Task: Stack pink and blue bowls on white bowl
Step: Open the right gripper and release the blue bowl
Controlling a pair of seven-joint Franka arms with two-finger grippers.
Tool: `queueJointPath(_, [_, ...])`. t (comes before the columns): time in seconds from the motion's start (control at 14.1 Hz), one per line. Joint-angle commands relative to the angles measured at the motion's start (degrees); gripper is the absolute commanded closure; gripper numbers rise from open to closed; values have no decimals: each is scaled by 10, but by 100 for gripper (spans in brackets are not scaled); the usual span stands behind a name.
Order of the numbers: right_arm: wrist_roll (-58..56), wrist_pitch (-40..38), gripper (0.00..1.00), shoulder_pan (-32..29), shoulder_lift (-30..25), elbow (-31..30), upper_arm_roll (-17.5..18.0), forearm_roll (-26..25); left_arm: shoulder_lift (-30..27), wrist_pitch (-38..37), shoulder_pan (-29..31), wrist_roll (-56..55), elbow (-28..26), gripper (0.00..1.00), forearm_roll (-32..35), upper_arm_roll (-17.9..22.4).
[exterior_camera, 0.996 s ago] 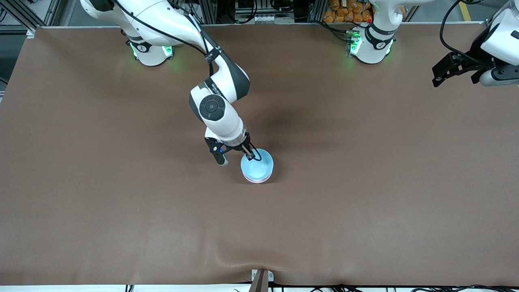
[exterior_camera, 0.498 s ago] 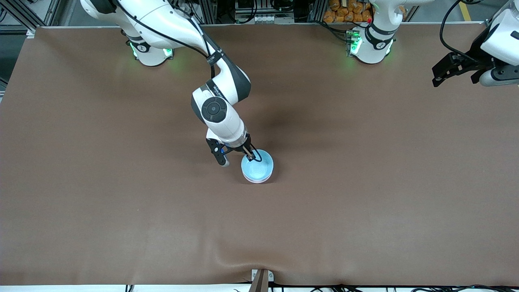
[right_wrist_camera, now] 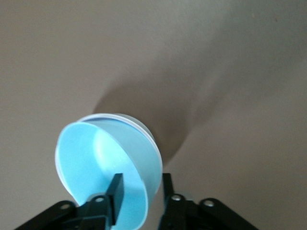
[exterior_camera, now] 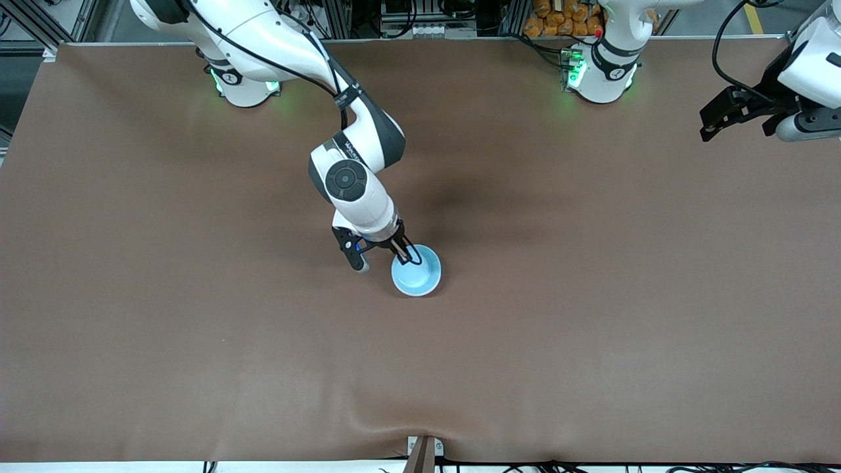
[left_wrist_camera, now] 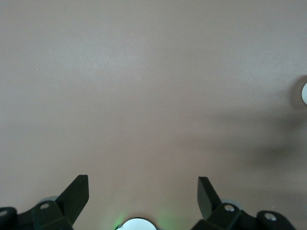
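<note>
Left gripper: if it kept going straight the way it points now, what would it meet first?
Probably only the bare table. The open left gripper hangs over the left arm's end of the table, and its wrist view shows nothing between the fingers.

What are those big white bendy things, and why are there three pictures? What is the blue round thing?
The white bendy things are two robot arms bolted to a brown table. Each ends in a gripper, a hand with two fingers.

The big picture comes from a camera high above, looking down. The other two come from small cameras on each arm's wrist, so you see that arm's own black fingers at the edge.

The blue round thing is a blue bowl, near the middle of the table. It sits on top of other bowls; a pale rim peeks out underneath in the right wrist picture. The right gripper pinches the blue bowl's rim, one finger inside and one outside.

The left gripper waits, open, over the table's edge at its own end, holding nothing.
</note>
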Motion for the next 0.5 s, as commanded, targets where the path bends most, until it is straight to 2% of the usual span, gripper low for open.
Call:
queueJointPath(0.0, [-7,-33,0,-14,-37,7,-11,-49,-3,-4,4,14,0,0,-11,1])
queueJointPath(0.14, [-64,-69,0,-43,-66,7,-14,-65,-3,-3,4,14,0,0,-11,1])
queueJointPath(0.43, [-261,-182,0,-122,-120,2,-13,-64,-4,-3,4,14,-1,0,-12,1])
